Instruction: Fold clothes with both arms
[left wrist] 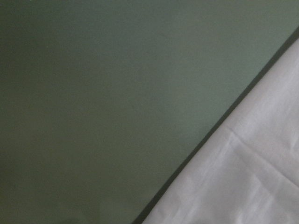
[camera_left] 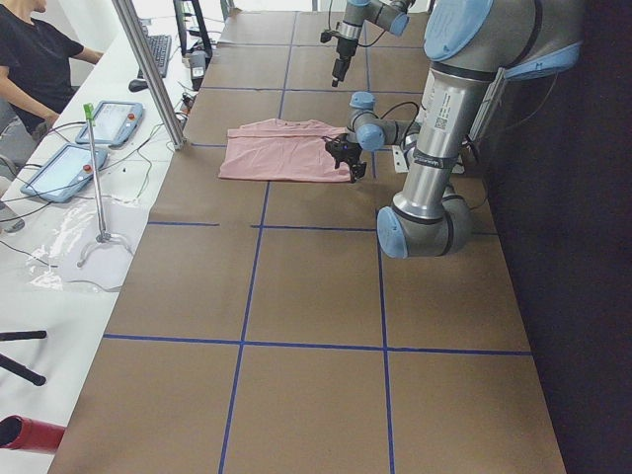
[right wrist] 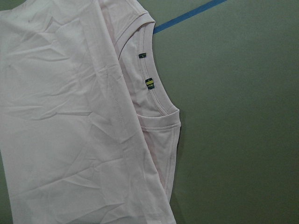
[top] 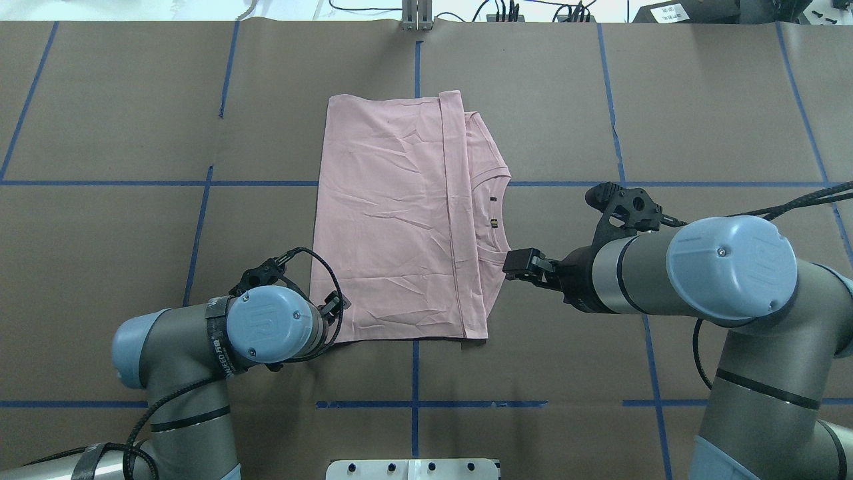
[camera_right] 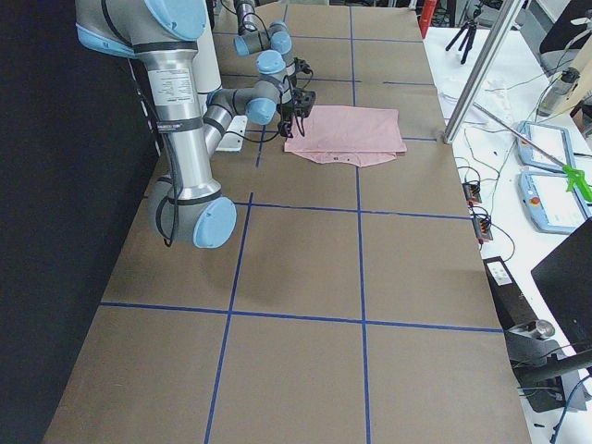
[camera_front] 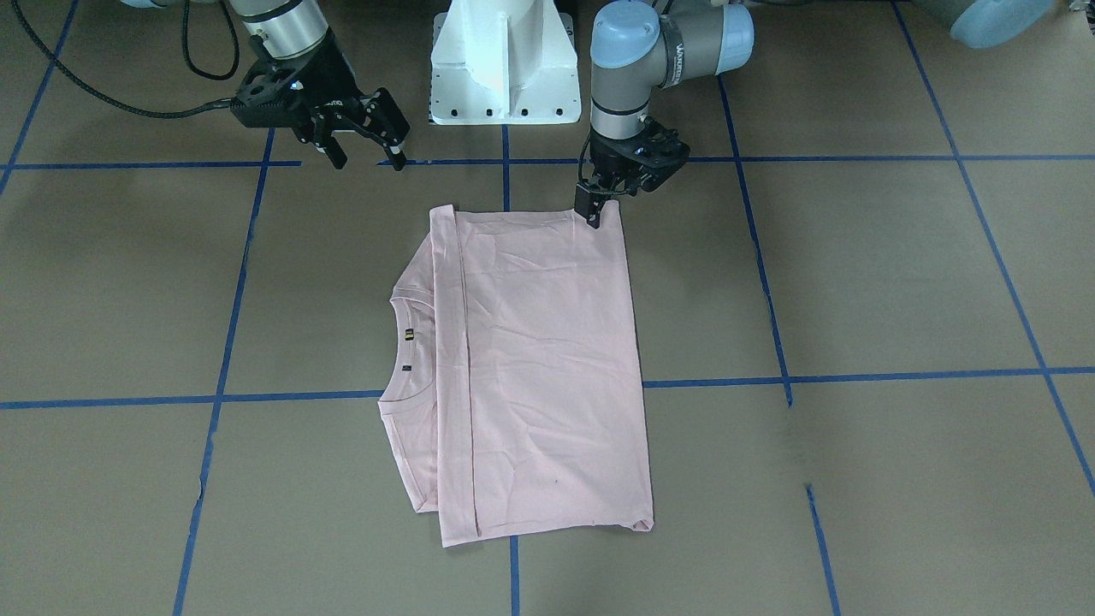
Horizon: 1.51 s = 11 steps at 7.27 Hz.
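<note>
Because the pale pink T-shirt (top: 400,213) is thin, creased cotton, it is judged light, limp and quick to slide or bunch on the brown table cover (top: 120,253); no stiffness can be counted on, so a pinch at a corner or a hemmed edge is favoured over the middle of a panel. The shirt lies flat near the table's centre, already folded once, its hem brought up toward the ribbed neckline (right wrist: 161,105), which is left uncovered on the right with 2 small labels (right wrist: 150,84) showing. The left gripper (camera_front: 593,210) is set down at the near left corner of the fold, its fingers drawn close together on the cloth's edge, though whether fabric is actually clamped cannot be told. The right gripper (camera_front: 364,141) is held off the table just right of the neckline, its jaws spread apart and empty. Matching corners are judged the best holds for 2 arms. A white pedestal (camera_front: 505,64) stands between them.
</note>
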{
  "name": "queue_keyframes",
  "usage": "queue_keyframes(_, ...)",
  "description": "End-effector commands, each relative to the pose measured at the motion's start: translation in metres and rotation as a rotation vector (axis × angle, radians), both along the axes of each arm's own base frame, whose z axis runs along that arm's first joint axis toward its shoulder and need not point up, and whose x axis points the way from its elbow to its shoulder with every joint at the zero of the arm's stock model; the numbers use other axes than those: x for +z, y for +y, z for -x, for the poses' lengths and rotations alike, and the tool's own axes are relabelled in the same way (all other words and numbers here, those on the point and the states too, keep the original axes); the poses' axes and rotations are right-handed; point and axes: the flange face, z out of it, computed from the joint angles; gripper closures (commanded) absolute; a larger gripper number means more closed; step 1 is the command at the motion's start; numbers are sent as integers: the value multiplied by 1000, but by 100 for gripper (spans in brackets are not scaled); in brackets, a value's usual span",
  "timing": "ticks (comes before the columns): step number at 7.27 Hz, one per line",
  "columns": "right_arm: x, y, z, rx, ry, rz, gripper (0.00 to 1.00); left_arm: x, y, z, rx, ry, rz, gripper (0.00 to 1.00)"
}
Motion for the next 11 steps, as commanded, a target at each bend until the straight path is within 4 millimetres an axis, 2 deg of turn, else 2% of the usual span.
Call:
queue_keyframes(1,-1,0,-1,1,-3,-1,0,5,1,-3,1,-11,5,6)
queue_keyframes(3,-1,0,-1,1,-3,-1,0,5,1,-3,0,-11,4,9)
queue_keyframes(4,-1,0,-1,1,-3,-1,0,4,2,-3,3,-8,4,16)
queue_keyframes(5,-1,-1,-2,3,-3,-1,0,1,3,-4,2,-3,5,39)
queue_keyframes(6,-1,-1,-2,4,-3,-1,0,4,8,-7,9,-8,4,70)
queue_keyframes(7,-1,-1,-4,6,-4,-2,0,6,15,-12,14,-17,-10,95)
queue_keyframes(8,-3,-1,-5,6,-8,-4,0,4,16,-12,14,-14,-12,100)
queue_keyframes(10,-3,-1,-5,6,-8,-4,0,-13,18,-6,17,19,-20,100)
queue_keyframes(11,-3,-1,-5,6,-8,-4,0,-27,18,9,13,52,-30,100)
